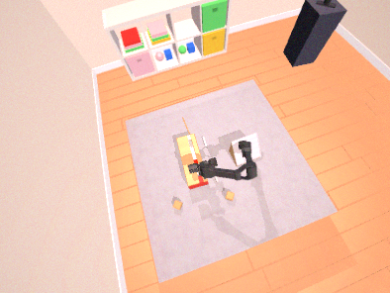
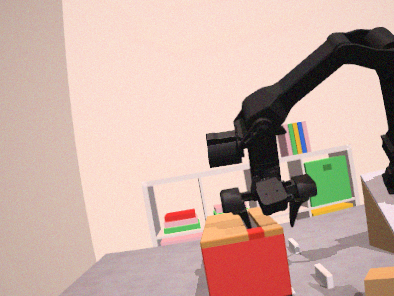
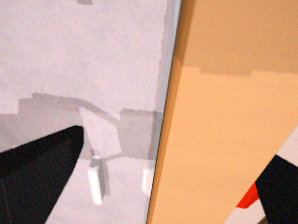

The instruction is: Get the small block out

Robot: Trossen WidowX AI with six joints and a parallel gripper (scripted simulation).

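The box [image 1: 187, 159] [image 2: 249, 270] stands upright, with a tan top split by a long slot and a red end. My gripper [image 2: 271, 225] [image 3: 167, 145] is open and empty, low over the box. Its fingers straddle one tan top strip: one fingertip is at the slot, the other hangs outside the box on the side of the white pieces. A small red patch [image 3: 247, 196] beside the slot-side finger in the wrist view looks like the block, mostly hidden by that finger and the strip. A small red spot [image 1: 195, 161] also shows in the slot in the top view.
Two small white pieces [image 2: 293, 245] [image 2: 324, 276] [image 3: 95, 185] stand on the table beside the box. Tan cubes [image 1: 177, 204] [image 1: 230, 196] lie near its red end. A white-topped wedge [image 1: 253, 149] [image 2: 376, 220] stands near the arm's base. A thin orange stick [image 1: 186, 125] is at the box's far end.
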